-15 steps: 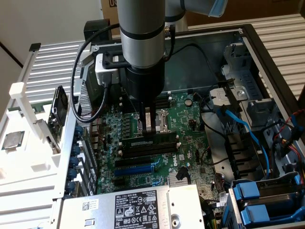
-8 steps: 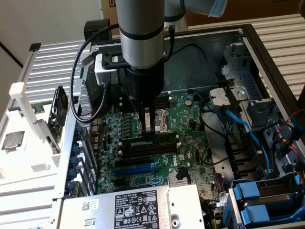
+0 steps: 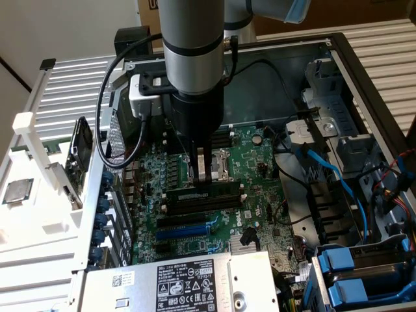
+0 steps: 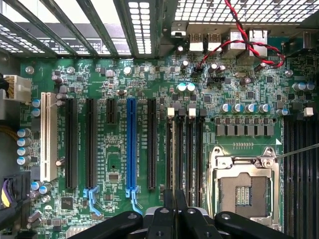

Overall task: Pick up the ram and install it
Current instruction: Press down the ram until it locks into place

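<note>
gripper [image 3: 203, 181] clamped on ram [image 3: 224, 190], over motherboard [image 3: 260, 188]; ram's lower edge indistinct

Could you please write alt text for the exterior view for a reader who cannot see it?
A robot arm's gripper reaches down into an open computer case, closed on the ram at a slot on the motherboard, beside the processor socket. Blue cables run at the exterior view's right.
</note>
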Motion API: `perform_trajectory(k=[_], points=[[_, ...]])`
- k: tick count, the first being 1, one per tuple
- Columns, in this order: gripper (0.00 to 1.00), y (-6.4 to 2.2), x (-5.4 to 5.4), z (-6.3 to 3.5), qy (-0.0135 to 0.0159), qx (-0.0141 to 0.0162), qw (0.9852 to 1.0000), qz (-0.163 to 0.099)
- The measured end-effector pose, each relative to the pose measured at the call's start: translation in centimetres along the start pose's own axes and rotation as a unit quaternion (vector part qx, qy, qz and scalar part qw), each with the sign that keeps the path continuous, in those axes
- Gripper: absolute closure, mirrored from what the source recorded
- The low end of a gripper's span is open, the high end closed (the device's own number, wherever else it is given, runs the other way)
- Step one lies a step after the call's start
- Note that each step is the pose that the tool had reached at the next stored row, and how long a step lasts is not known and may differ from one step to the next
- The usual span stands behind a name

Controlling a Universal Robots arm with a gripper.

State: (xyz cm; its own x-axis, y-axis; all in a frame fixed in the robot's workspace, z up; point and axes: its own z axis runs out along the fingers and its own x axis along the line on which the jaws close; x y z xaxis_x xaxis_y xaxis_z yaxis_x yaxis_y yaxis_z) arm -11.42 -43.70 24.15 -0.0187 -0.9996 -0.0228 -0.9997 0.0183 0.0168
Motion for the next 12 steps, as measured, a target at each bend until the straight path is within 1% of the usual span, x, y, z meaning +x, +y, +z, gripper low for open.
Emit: perform_trajectory(k=[12], points=[[0.88, 0.07, 0.01, 0.24, 0.0000, 0.0001, 1.0000, 0.000]])
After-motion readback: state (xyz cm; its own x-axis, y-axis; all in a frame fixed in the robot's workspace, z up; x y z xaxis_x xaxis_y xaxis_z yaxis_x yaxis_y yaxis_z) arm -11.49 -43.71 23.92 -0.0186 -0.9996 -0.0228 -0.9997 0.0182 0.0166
